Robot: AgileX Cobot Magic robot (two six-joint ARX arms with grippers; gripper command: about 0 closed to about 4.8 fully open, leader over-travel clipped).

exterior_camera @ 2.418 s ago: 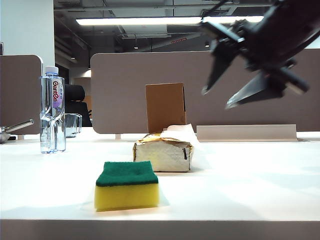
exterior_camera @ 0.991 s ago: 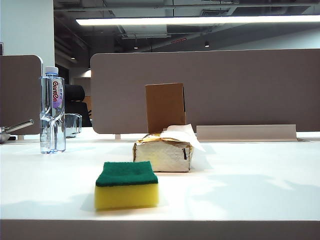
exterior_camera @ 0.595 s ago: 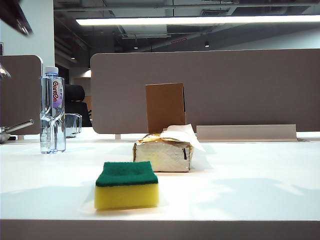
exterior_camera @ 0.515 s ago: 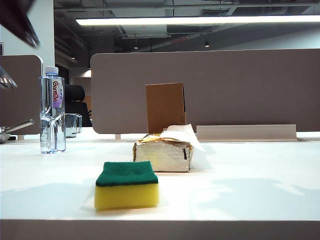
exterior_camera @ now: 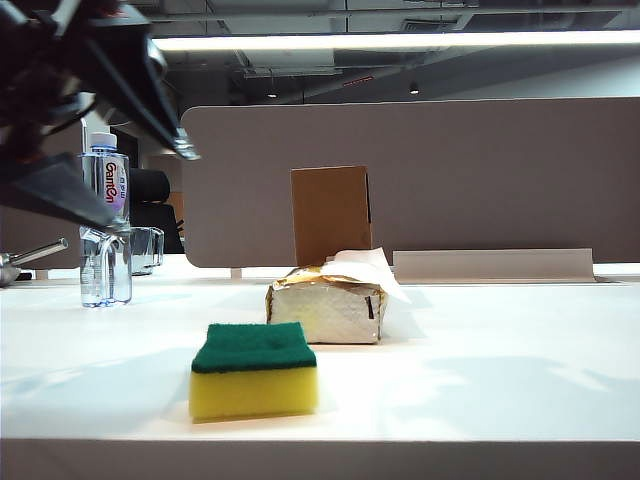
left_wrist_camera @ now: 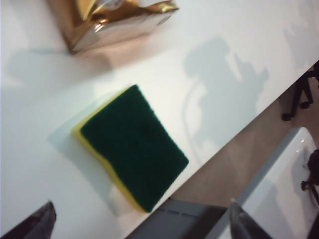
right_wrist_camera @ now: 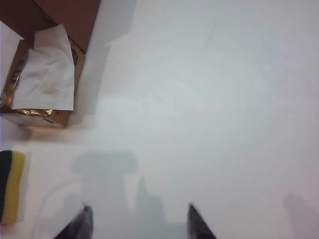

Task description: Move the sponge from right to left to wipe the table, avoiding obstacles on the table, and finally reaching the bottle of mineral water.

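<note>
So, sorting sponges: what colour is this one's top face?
Dark green, on the sponge; left wrist view.

left gripper (exterior_camera: 140, 185) hung high at the exterior view's upper left, dark and blurred, jaws spread wide, holding nothing. in the left wrist view (left_wrist_camera: 139, 226) only its two fingertips (left_wrist_camera: 37, 224) showed, far apart. right gripper (right_wrist_camera: 138, 224) was out of the exterior view; its wrist view showed two fingertips (right_wrist_camera: 79, 226) parted above the table, nothing between them.

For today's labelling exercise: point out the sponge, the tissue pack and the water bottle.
sponge (exterior_camera: 254, 347): exterior view, green scouring top.
tissue pack (exterior_camera: 327, 313): exterior view, silvery front face.
water bottle (exterior_camera: 108, 262): exterior view, clear lower body.
</note>
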